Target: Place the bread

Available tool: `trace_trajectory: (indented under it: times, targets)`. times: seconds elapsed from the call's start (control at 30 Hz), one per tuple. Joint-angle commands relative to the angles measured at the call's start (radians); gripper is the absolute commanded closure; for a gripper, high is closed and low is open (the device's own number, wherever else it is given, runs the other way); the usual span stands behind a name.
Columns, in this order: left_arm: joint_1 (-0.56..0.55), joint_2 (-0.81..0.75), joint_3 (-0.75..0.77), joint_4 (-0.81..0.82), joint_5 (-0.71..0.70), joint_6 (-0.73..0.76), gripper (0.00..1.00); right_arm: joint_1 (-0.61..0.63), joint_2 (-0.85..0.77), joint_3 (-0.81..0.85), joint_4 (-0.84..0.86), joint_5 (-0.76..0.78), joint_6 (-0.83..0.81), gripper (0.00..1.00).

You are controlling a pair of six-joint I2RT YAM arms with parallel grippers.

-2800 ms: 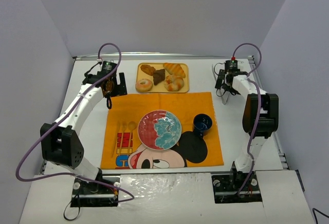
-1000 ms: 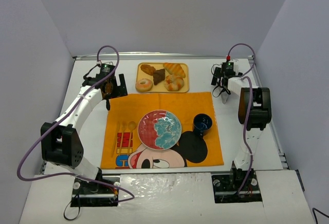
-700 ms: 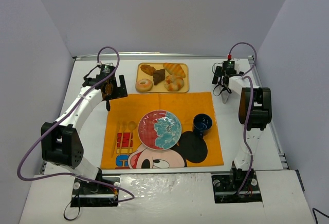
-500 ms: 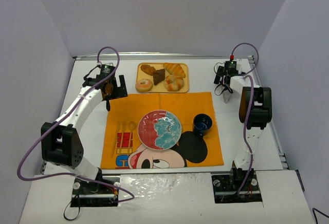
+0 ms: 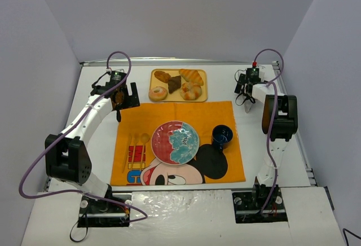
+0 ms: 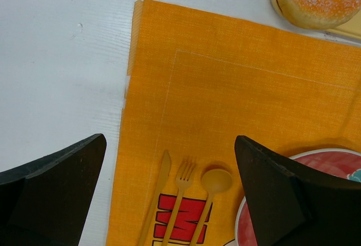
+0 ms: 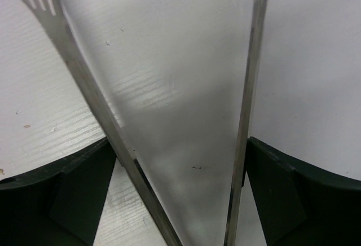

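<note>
Right gripper (image 7: 181, 144) clasps metal tongs (image 7: 84, 82), tips cut off from view.

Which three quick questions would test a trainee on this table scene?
1. True or false: the bun lies on the plate.
2. What does the right end effector hold? A) tongs B) a spoon C) nothing
3. Fill in: in the overhead view, the cup stands on the plate's ___ side.

Key: 1. False, the bun lies on the tray. 2. A. 3. Right.
</note>
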Motion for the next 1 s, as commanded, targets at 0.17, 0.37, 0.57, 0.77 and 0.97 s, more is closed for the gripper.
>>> trace_trajectory:
  times: [0.17,0.37,0.57,0.77,0.97]
  targets:
    - [0.009,-0.031,0.009,0.034,-0.022,0.014,0.03,0.014,-0.004,-0.016,-0.007,-0.013,0.025,0.3]
    - [0.009,-0.033,0.006,0.031,-0.026,0.007,0.03,0.044,-0.027,-0.021,-0.026,-0.002,0.027,0.4]
    - [0.009,-0.041,0.001,0.028,-0.029,0.003,0.03,0.091,-0.048,-0.025,-0.047,-0.003,0.017,0.48]
    - [0.009,-0.062,-0.009,0.021,-0.034,0.0,0.03,0.126,-0.075,-0.038,-0.077,0.002,0.005,0.48]
    - [0.009,-0.079,-0.014,0.009,-0.042,-0.001,0.03,0.145,-0.072,-0.012,-0.193,0.057,-0.045,0.55]
